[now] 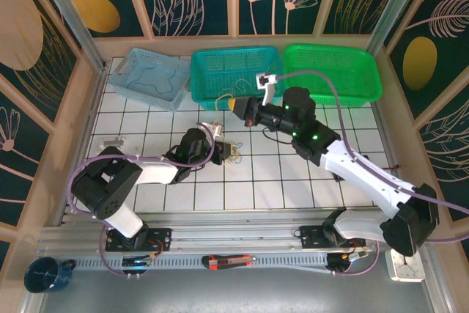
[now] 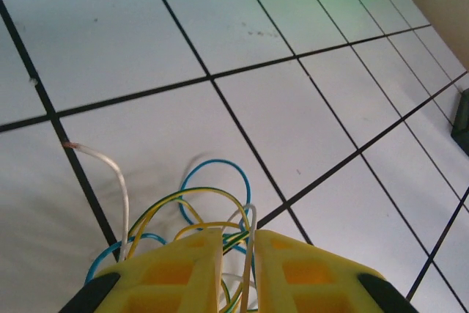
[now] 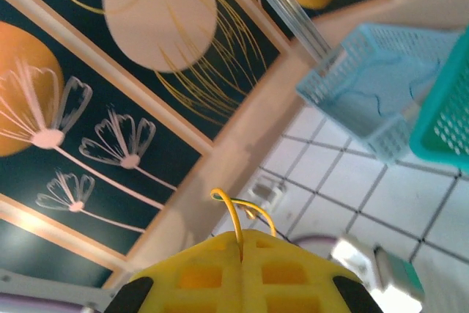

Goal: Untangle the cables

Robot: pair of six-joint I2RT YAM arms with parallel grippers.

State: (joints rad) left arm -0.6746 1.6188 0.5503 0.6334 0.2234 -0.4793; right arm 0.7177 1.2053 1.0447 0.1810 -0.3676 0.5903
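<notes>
White tiled table (image 1: 278, 181) with black grid lines, dark floral panels all round. Nearest me, on the metal rail by the arm bases, I see a blue mug (image 1: 44, 275) at the left corner and a red-and-black tool (image 1: 229, 260) mid-rail.

Further in, the left gripper (image 1: 218, 153) lies low over the tiles, left of centre, pointing right. The cables (image 1: 234, 154) sit as a small tangle on the tiles right at its tip, near the middle of the table. A small grey item (image 1: 111, 141) lies by the left edge, too small for me to identify.

On my left wrist camera the left gripper (image 2: 238, 237) has its yellow fingers nearly together with only a narrow slit. Whitish and yellow strands run through that slit, so I call it pinched on the cables (image 2: 192, 197). Blue and yellow-green loops fan out on the tile just ahead of the fingers. One whitish wire (image 2: 119, 185) arcs off left, its bare end on a grid line.

Further back, the right gripper (image 1: 233, 103) reaches left, just in front of the teal basket (image 1: 220, 70) and well apart from the tangle. On my right wrist camera the right gripper (image 3: 240, 238) has its fingers pressed together, clamped on a yellow wire (image 3: 234, 216) that loops up out of the seam.

Along the far edge I count three baskets in a row: light blue basket (image 1: 124, 71) left, teal in the middle, green basket (image 1: 331, 71) right. A thin blue strand (image 1: 150, 77) lies inside the light blue one.
</notes>
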